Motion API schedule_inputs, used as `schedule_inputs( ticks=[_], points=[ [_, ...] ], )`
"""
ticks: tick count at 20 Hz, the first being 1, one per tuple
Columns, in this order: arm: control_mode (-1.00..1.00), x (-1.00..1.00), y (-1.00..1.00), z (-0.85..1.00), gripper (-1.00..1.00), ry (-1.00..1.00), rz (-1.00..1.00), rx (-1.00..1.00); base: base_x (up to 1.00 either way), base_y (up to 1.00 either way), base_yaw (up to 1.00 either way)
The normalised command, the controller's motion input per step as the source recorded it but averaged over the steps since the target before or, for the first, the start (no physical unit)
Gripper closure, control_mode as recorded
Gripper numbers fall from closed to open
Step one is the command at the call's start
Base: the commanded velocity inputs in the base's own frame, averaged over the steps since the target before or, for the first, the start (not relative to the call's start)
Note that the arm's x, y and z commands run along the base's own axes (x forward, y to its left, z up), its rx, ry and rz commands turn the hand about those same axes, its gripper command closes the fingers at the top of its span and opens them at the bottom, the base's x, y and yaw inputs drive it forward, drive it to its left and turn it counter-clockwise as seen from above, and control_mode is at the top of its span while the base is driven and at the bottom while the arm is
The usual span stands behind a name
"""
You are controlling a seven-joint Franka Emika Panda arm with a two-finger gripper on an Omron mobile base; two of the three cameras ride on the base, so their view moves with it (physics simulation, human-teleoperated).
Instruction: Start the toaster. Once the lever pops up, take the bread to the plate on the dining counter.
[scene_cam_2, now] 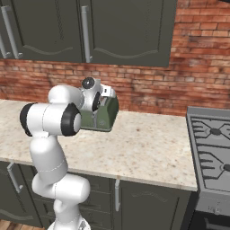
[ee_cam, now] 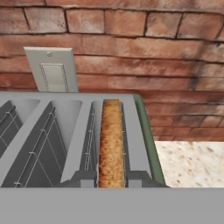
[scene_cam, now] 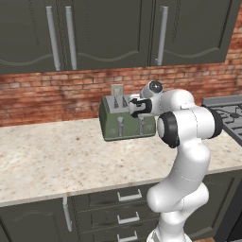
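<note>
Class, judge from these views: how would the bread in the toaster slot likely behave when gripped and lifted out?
The bread looks thin and crusty, so probably stiff, light and crumbly under a hard pinch. Standing on edge in the toaster's narrow slot, it may snag if pulled at a tilt.

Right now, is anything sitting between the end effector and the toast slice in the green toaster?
Nothing visible is. In the hand view, the golden-brown toast slice stands in the rightmost slot of the olive-green steel-topped toaster, its top edge uncovered. The left base view shows the end effector at the toaster's right end, above the silver right-hand lever.
</note>
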Motion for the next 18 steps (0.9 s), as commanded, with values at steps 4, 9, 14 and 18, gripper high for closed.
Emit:
schedule_inputs(
  ticks=[4,9,14,18],
  points=[
    [-1.00,-0.01,0.00,0.04,1.00,-0.01,0.00,0.00,0.00,0.00,0.00],
    [-1.00,0.00,0.00,0.11,1.00,0.00,0.00,0.00,0.00,0.00,0.00],
    [-1.00,-0.04,0.00,0.14,1.00,-0.02,0.00,0.00,0.00,0.00,0.00],
    [-1.00,-0.15,0.00,0.19,1.00,-0.05,0.00,0.00,0.00,0.00,0.00]
  ],
)
